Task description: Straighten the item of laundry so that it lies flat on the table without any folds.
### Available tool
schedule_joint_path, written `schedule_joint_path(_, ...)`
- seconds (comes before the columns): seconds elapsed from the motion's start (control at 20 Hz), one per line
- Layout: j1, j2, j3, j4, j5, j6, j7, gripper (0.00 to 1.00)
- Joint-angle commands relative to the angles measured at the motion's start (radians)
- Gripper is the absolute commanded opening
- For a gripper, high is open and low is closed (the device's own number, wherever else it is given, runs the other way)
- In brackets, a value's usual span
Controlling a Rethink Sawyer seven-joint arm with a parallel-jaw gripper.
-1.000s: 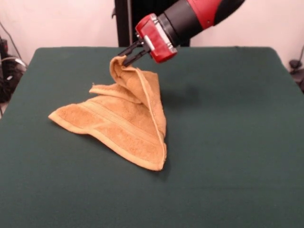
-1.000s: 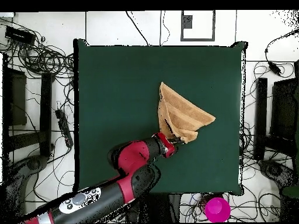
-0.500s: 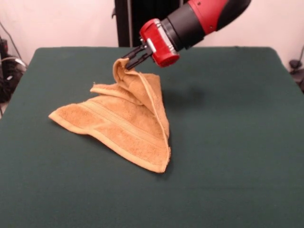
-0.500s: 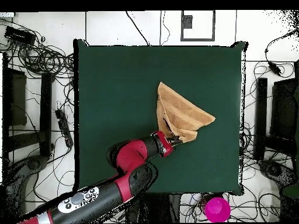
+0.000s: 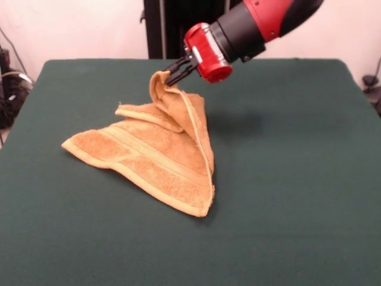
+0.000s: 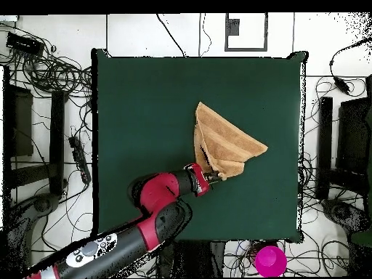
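The golden-tan towel [image 5: 152, 155] lies folded in a rough triangle on the dark green table [image 5: 297, 179]. One corner of it is lifted in a peak. My gripper [image 5: 171, 76] is shut on that corner and holds it above the table, left of the red wrist. In the overhead view the towel [image 6: 225, 145] lies right of the table's [image 6: 145, 109] middle, and the gripper [image 6: 212, 174] grips its lower edge. The far corners rest on the cloth. No tag shows.
A pink cup [image 6: 269, 260] stands off the table near its lower right corner in the overhead view. Cables and black equipment [image 6: 43, 80] lie on the floor around the table. The black pedestal [image 5: 161, 27] stands behind the table's far edge.
My gripper has moved to the right in the front view with the towel's corner in it. The lifted peak and the towel's lower point have followed it a little.
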Motion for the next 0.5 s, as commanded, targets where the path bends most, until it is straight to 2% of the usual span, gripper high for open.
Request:
schedule_joint_path(0.05,0.037,-0.025,0.094,-0.171,0.015,0.159,0.317,0.00)
schedule_joint_path(0.5,0.021,-0.131,0.245,-0.135,0.035,0.038,0.275,0.00)
